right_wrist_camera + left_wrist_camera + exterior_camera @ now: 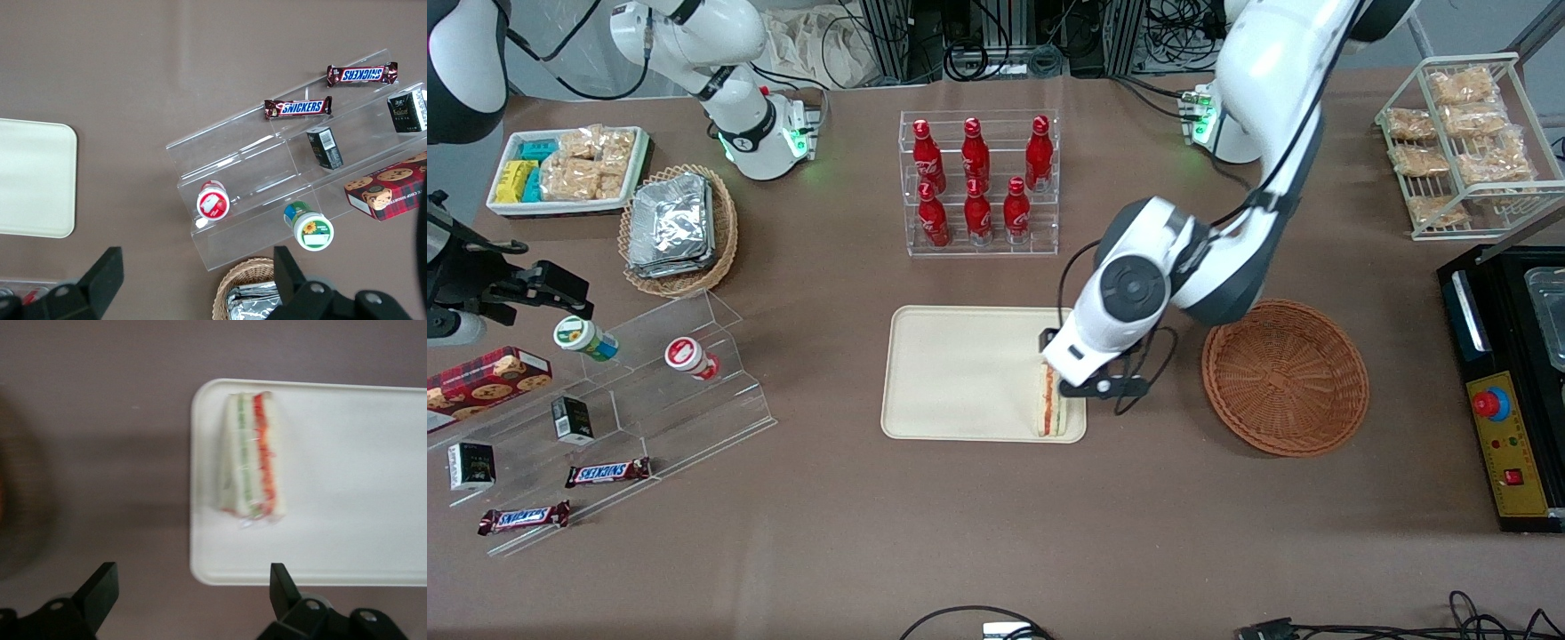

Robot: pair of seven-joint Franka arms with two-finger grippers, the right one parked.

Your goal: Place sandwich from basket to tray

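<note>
The sandwich (1052,404) (252,460), a white wedge with a red and green cut edge, lies on the cream tray (960,373) (347,487), at the corner nearest the basket and the front camera. The reddish-brown basket (1285,375) stands beside the tray toward the working arm's end, and I see nothing in it. My left gripper (1096,387) (193,580) hovers open over the tray's edge next to the sandwich. Nothing is between its fingertips (107,579), and it does not touch the sandwich.
A clear rack of red bottles (978,182) stands farther from the camera than the tray. An acrylic stepped shelf (605,391) with snacks and a tan basket of foil packs (679,228) lie toward the parked arm's end. A wire snack rack (1463,142) and a black control box (1507,400) lie toward the working arm's end.
</note>
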